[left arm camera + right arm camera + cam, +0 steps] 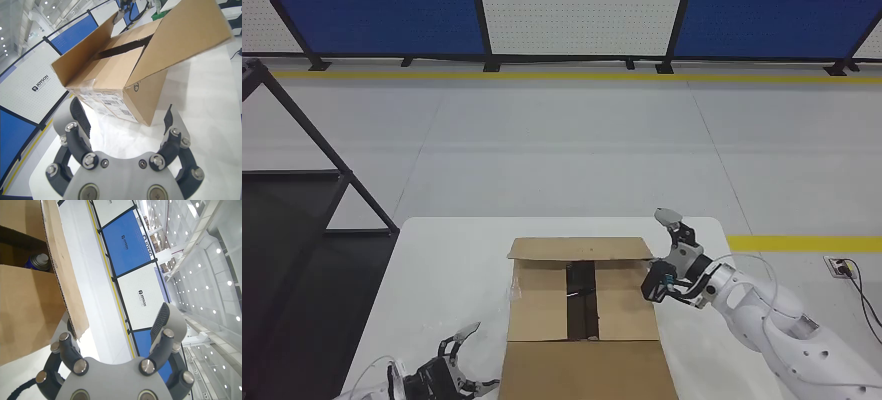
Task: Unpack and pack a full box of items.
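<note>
White table point(442, 270), smooth, matte, rounded corners. Brown corrugated cardboard box point(537, 300) mid-table, between both grippers.

Two inner flaps point(622, 300) lie nearly flat with a dark slot between them. The big outer flap point(189, 28) is raised and tilted outward, its edge overhanging the table.

Left gripper point(122, 106): fingers spread wide, holding nothing, ribbed black pads point(80, 117). It faces a lower corner of the box, near but apart. Bare tabletop between the fingers and the box and out to either side.

Right gripper point(117, 317): fingers also spread, nothing pinched. It sits right at the box side opposite the left gripper. A raw fluted flap edge with a torn corner point(83, 330) runs close beside one finger, which the cardboard partly hides. The other finger point(162, 319) stands in free air.

Past that flap, through the opening: spray can point(38, 261), blue body, domed metal shoulder, white nozzle, upright inside the box.

Printed paper label point(113, 106) on the box face towards the left gripper. Wrinkled clear tape point(87, 87) over the edge above it.
</note>
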You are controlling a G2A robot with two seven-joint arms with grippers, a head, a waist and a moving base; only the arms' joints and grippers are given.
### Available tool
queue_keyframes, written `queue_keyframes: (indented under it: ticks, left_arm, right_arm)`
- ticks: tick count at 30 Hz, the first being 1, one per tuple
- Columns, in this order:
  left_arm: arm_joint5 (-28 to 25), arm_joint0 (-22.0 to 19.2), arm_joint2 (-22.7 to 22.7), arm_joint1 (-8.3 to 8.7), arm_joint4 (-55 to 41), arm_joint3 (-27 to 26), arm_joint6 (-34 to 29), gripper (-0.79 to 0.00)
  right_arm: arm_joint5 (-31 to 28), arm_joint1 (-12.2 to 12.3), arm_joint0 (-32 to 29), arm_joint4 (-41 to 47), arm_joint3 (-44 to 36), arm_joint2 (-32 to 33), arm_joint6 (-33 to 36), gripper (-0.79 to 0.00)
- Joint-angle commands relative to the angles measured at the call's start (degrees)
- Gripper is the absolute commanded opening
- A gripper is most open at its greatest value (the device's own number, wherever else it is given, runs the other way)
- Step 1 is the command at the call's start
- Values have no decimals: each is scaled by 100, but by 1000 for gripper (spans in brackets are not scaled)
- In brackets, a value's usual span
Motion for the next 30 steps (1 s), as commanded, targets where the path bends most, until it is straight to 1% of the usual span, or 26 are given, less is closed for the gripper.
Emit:
queue_keyframes:
  ticks: [1,5,7,20,22,30]
  left_arm:
    - [17,14,-12,2,-12,13,17,0]
    - [52,48,-70,9,-50,29,73,0]
    - [63,76,-108,14,-76,37,110,0]
    - [61,139,-185,27,-132,154,93,0]
    - [46,137,-179,27,-130,155,88,0]
    - [74,195,-232,36,-188,190,208,0]
  right_arm:
    - [-44,-30,34,-57,-43,30,49,0]
    - [-189,-96,129,-71,-89,88,90,0]
    - [-388,-131,169,99,-57,96,-25,0]
    - [-388,-131,169,99,-57,96,-25,0]
    - [-363,-142,86,126,-139,130,-16,0]
    - [-353,-297,183,337,-256,240,561,0]
